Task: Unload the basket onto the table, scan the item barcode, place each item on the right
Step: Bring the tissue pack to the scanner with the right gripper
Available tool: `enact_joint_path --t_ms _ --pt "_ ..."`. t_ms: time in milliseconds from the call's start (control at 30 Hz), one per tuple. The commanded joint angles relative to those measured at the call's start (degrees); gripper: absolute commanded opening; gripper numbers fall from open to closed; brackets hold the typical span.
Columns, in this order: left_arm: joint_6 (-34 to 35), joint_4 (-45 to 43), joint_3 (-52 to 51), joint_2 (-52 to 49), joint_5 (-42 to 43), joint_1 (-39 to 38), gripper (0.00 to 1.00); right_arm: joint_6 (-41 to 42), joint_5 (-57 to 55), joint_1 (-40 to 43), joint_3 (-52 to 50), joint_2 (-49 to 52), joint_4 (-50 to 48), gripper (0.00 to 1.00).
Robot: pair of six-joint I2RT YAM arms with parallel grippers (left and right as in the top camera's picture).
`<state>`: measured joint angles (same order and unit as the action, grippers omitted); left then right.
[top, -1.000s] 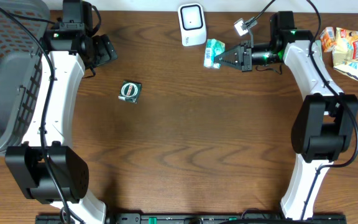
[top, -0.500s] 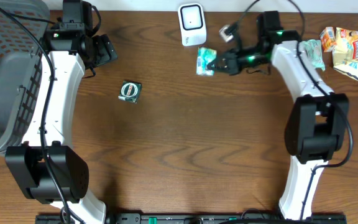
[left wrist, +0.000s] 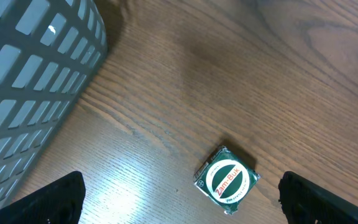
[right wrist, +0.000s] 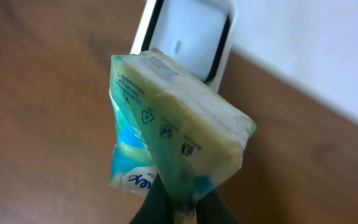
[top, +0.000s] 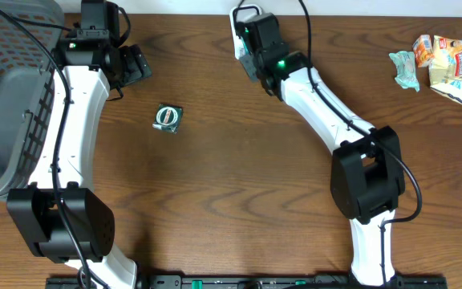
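Moved: the right gripper (right wrist: 179, 202) has swung in from right of the scanner (right wrist: 191, 37) to just in front of it, bringing the tissue pack (right wrist: 173, 130).
Right gripper: pinches the pack's crimped end, so the printed side hangs free toward the scanner window.
Tissue pack: near the scanner's window, tilted (no barcode visible).
Left gripper (left wrist: 185, 205): spread wide, empty, well left of the scanner, over the green tin (left wrist: 227, 180), probably parked clear.

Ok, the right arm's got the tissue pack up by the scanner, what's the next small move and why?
Probably a slight wrist roll to square the tissue pack to the scanner window. The right gripper pinches the pack's bottom end, the pack sits tilted just before the window, and no barcode visibly faces it.
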<state>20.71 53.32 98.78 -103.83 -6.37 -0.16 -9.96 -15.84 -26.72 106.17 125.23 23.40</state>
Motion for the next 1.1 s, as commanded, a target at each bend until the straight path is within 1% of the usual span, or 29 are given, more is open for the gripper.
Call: enact_joint_path --t_ms 0,133,200,267,300,433,600,667,900,1000,1067 --pt "-0.3 0.0 0.3 -0.3 -0.7 0.0 0.98 -1.7 -3.3 1.3 6.0 0.9 -2.3 0.01" --pt "-0.3 0.0 0.3 -0.3 -0.7 0.0 0.98 -2.4 1.5 3.3 12.3 4.0 -2.7 0.01" --pt "-0.3 0.0 0.3 -0.3 -0.7 0.0 0.98 -6.1 5.8 4.3 16.3 6.5 -1.0 0.01" --pt "-0.3 0.0 0.3 -0.3 -0.7 0.0 0.98 -12.3 8.5 4.8 19.5 9.5 -0.5 0.01" --pt "-0.3 0.0 0.3 -0.3 -0.7 0.0 0.98 -15.8 7.2 4.8 20.5 10.7 -1.4 0.01" --pt "-0.3 0.0 0.3 -0.3 -0.7 0.0 0.98 -25.0 -2.5 4.3 20.9 13.5 -7.3 0.01" --pt "-0.3 0.0 0.3 -0.3 -0.7 0.0 0.98 -43.2 -1.4 3.8 20.9 15.9 -7.8 0.01" --pt "-0.3 0.0 0.3 -0.3 -0.7 0.0 0.98 -48.0 -1.9 3.6 20.9 16.4 -7.8 0.01" --pt "-0.3 0.0 0.3 -0.3 -0.7 0.0 0.98 -48.9 -5.0 3.4 20.9 16.5 -10.5 0.01" --pt "-0.3 0.0 0.3 -0.3 -0.7 0.0 0.98 -43.7 -5.2 3.4 20.9 16.0 -10.6 0.01" --pt "-0.3 0.0 0.3 -0.3 -0.7 0.0 0.98 -38.0 -5.2 3.9 20.9 14.7 -10.3 0.01"
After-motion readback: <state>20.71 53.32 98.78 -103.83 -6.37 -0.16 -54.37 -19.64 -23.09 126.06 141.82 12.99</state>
